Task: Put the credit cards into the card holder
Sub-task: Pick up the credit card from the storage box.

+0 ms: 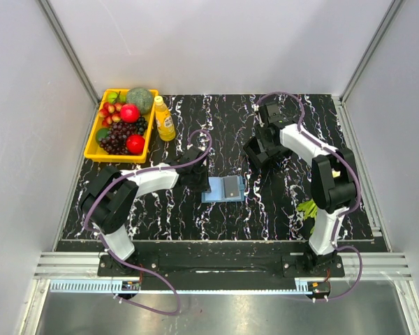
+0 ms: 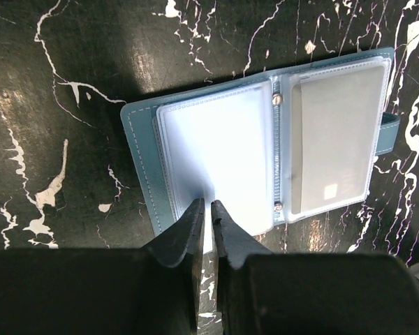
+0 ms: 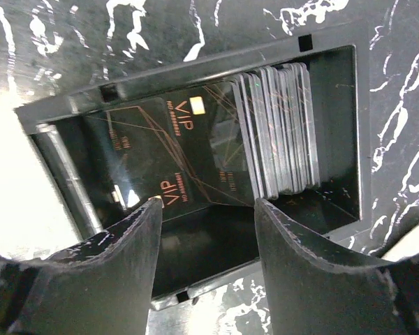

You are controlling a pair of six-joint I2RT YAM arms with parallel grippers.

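Note:
The card holder [image 1: 213, 193] is a blue wallet lying open on the black marbled table, also in the left wrist view [image 2: 141, 150]. A grey credit card [image 2: 335, 136] sits in its right clear sleeve; the left sleeve [image 2: 216, 150] looks empty. My left gripper [image 2: 211, 204] is slightly open, its tips at the near edge of the left sleeve. My right gripper [image 3: 208, 206] is open and empty above a black box frame [image 3: 335, 42]. In the box a dark "VIP" card [image 3: 174, 150] leans, and several more cards [image 3: 279, 129] stand on edge. In the top view the right gripper [image 1: 257, 150] hides part of the box.
A yellow tray [image 1: 92, 149] of fruit stands at the back left, with a yellow bottle [image 1: 164, 118] beside it. A green leafy item [image 1: 307, 208] lies by the right arm. Grey walls close in the table on three sides.

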